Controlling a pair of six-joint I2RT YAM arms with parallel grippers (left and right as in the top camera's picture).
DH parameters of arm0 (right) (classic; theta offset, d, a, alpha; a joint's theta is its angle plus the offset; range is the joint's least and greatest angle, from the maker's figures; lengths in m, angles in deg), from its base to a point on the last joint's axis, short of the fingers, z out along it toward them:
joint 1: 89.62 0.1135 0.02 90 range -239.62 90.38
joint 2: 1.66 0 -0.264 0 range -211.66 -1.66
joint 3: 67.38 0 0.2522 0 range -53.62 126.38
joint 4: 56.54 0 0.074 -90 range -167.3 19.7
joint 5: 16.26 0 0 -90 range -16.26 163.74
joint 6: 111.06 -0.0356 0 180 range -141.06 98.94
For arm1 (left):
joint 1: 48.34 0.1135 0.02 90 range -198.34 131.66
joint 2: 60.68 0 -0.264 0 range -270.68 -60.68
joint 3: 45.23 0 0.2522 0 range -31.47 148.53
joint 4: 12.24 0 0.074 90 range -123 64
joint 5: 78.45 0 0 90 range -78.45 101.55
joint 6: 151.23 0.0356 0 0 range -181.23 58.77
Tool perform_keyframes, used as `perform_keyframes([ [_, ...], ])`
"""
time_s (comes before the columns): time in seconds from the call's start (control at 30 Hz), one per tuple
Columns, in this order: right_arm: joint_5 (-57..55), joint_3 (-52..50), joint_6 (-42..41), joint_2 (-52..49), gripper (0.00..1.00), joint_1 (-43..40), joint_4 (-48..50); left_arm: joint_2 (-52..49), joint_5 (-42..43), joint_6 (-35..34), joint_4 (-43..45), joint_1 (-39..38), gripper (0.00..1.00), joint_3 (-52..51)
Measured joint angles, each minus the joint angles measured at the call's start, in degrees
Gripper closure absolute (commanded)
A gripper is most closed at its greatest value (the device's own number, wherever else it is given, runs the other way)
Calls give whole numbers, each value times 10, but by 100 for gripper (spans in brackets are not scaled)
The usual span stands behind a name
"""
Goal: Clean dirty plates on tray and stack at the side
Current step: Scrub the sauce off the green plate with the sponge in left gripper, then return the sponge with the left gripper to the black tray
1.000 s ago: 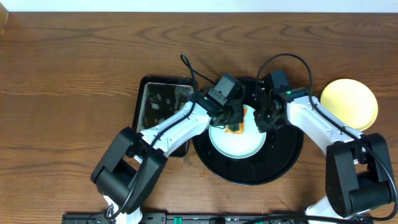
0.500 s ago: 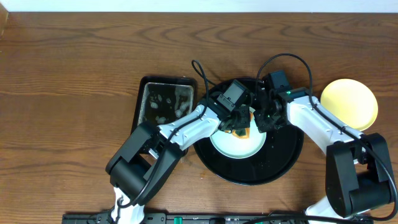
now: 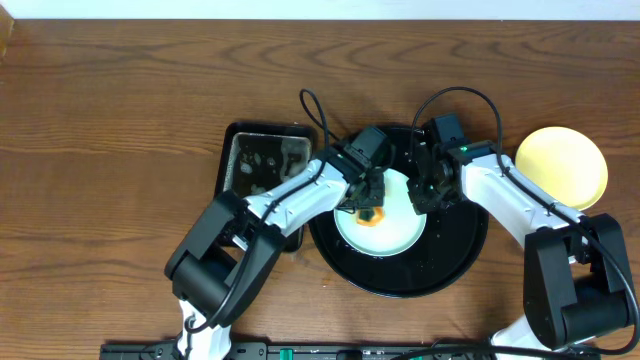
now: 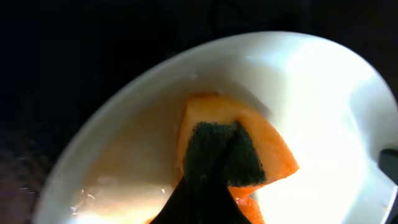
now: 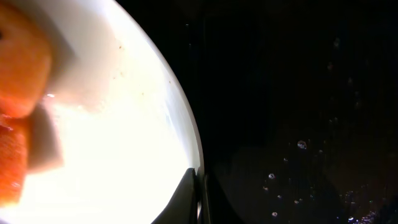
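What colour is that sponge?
The sponge is orange with a dark green face; left wrist view.

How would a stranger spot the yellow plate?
On the wooden table, find the big round black tray. Just off its right rim lies the yellow plate. The mint plate, the only other one in view, sits inside the tray.

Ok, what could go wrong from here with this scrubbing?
The right end effector pinches only the thin rim of the plate; scrubbing pressure could twist it free, sliding it across the wet tray. The left end effector grips the sponge by one edge, so it might peel out.
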Motion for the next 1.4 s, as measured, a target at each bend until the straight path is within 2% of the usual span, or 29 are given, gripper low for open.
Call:
perform_keyframes([
  [0.57,3,0,-3,0,99,0,-4,26,-61,64,-13,36,92,-5],
  [0.93,3,0,-3,0,99,0,-4,123,-122,80,-63,68,92,-10],
  [1.4,12,-1,-5,0,99,0,-4,132,-135,81,-120,198,92,-11],
])
